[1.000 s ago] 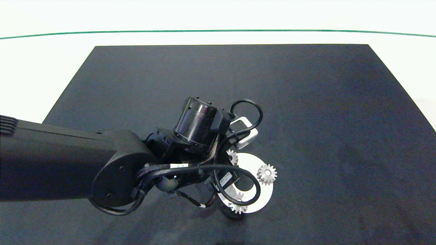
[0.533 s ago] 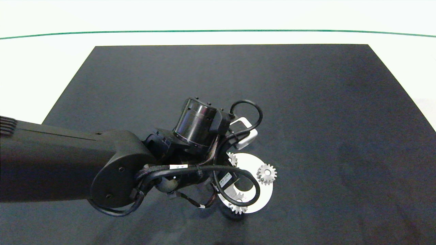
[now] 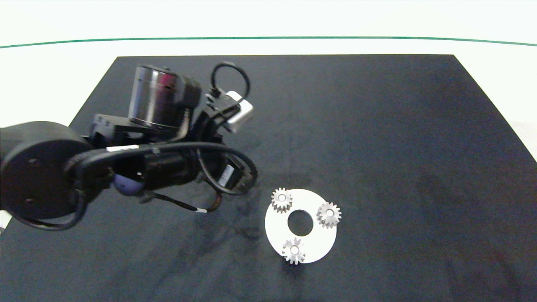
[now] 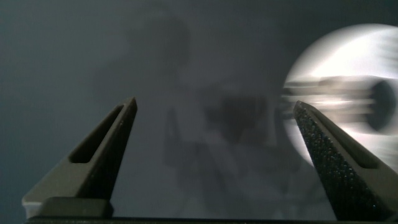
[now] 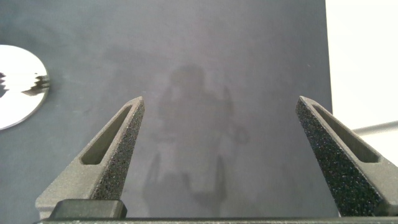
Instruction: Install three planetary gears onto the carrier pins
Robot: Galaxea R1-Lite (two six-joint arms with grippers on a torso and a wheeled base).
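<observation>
The white ring-shaped disc point(image 3: 319, 244) lies on the mat at front centre. Three planetary gears sit on it, one at the back left point(image 3: 281, 199), one at the right point(image 3: 329, 214) and one at the front point(image 3: 293, 251). A whitish carrier pin shows in each gear's bore. My left arm point(image 3: 159, 138) hangs over the mat to the left of the disc and behind it. Its gripper point(image 4: 214, 102) is open and holds nothing; the disc point(image 4: 348, 56) shows blurred beside one finger. My right gripper point(image 5: 221, 98) is open over bare mat, with the disc's edge point(image 5: 15, 93) off to one side.
A black mat point(image 3: 377, 126) covers most of the white table point(image 3: 50, 75). A thin green line point(image 3: 268, 38) runs across the table behind the mat. The right arm does not show in the head view.
My left arm has pulled away from the disc, back and to the left. The back-left and front gears, half hidden under it before, now show whole on the disc.
</observation>
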